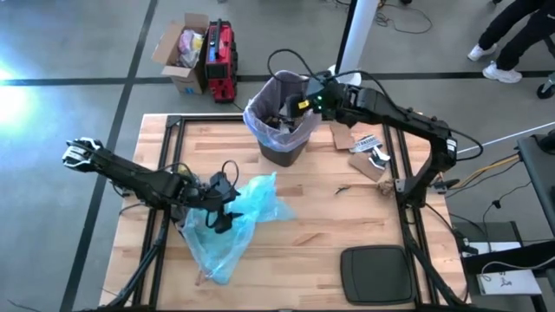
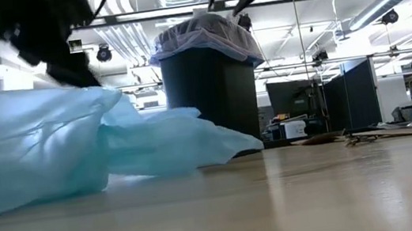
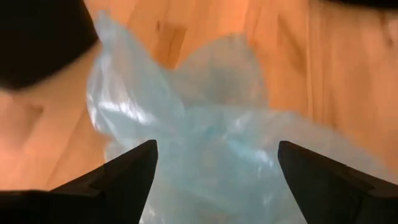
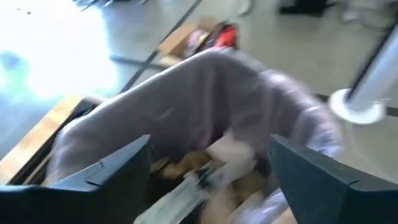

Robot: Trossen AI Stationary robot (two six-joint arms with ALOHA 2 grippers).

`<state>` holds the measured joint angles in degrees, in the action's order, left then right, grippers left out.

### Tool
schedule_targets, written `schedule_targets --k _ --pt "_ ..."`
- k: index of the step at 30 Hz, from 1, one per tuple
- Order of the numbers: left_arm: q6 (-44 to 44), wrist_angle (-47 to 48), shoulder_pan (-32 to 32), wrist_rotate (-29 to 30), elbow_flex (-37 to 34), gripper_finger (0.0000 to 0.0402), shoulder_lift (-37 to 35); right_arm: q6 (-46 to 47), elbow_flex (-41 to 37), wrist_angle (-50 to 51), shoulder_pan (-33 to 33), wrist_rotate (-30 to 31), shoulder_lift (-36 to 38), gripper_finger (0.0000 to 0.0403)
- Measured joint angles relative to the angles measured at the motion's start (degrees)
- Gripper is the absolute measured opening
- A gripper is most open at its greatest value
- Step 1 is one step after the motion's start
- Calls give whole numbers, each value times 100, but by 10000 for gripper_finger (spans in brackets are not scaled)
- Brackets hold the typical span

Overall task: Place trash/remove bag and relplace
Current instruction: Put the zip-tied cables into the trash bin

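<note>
On the pale wooden slatted table (image 1: 321,234), a dark plastic trash bin (image 1: 282,143) stands toward twelve o'clock, lined with the thin translucent pink-lavender bag (image 1: 260,117) whose edge folds out over the rim. Crumpled brown paper and white scraps of trash (image 4: 217,165) lie inside it. The right gripper (image 1: 299,102) hangs just above the bin's mouth at its two o'clock edge; its fingers (image 4: 106,171) are spread wide with nothing between them, the bin's contents showing in the gap.

A light blue translucent plastic bag (image 1: 238,217) sprawls on the table toward eight o'clock, its top corner reaching almost to the bin's base. The left gripper (image 1: 221,208) sits right over its nine o'clock side, fingers (image 3: 121,177) parted wide, blue film showing between them but not pinched.

More brown cardboard scraps (image 1: 360,143) lie at three o'clock of the bin, and a black flat lid (image 1: 377,273) rests near five o'clock.
</note>
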<state>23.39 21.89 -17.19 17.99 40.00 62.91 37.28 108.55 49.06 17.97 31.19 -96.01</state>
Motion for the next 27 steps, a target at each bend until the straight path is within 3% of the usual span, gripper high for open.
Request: schedule_targets --k 5,8,13,16,22,27 --pt "-259 67 4 222 425 312 -16 -50 -9 246 -174 182 125 328" --pt "-178 681 4 188 662 312 -151 132 -7 908 -421 178 245 329" --pt "76 1285 7 379 634 312 -616 1632 -123 3094 -835 182 506 329" --pt "123 1136 4 394 399 312 -971 2796 -699 3940 -1114 121 768 327" --pt "304 487 4 622 -147 311 -1220 5003 -2853 2985 -1705 -105 1545 303" --pt "778 -373 4 665 -507 311 -1037 7022 -4457 1661 -1862 -118 1305 272"
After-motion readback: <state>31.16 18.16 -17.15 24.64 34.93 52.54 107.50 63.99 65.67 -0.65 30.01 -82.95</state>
